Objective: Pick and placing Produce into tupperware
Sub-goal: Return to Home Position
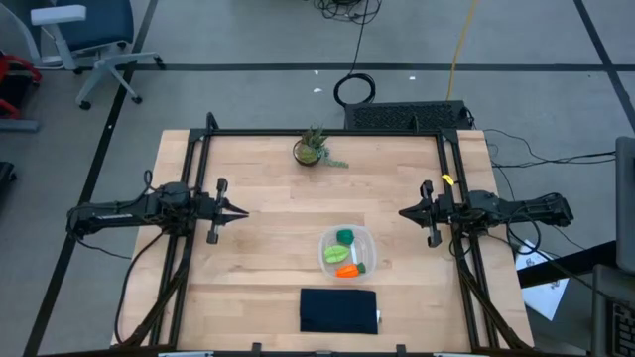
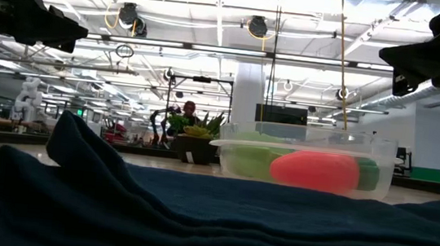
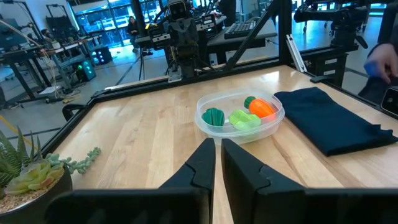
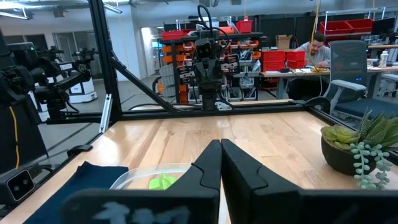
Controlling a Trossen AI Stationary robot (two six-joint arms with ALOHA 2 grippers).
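Bench: a light wooden bench (image 1: 258, 258) inside a black metal frame.
Container: a clear, shallow plastic tupperware with round corners (image 1: 322, 256) stands on the bench in the front half, a little to the right of the middle.
Produce: all three toy pieces lie inside the tupperware. The dark green rounded lump (image 1: 344, 237) is at the far side, the flat lime-green leafy piece (image 1: 337, 254) is in the middle, and the orange carrot with green tip (image 1: 347, 270) is at the near side.
Cloth: a folded dark blue cloth (image 1: 338, 309) lies just in front of the tupperware.
Plant: a small potted succulent (image 1: 312, 149) stands at the far edge.
Left gripper (image 1: 243, 211): raised over the left side of the bench, well apart from the tupperware, fingers together and empty.
Right gripper (image 1: 403, 211): raised over the right side, pointing inward, fingers together and empty.
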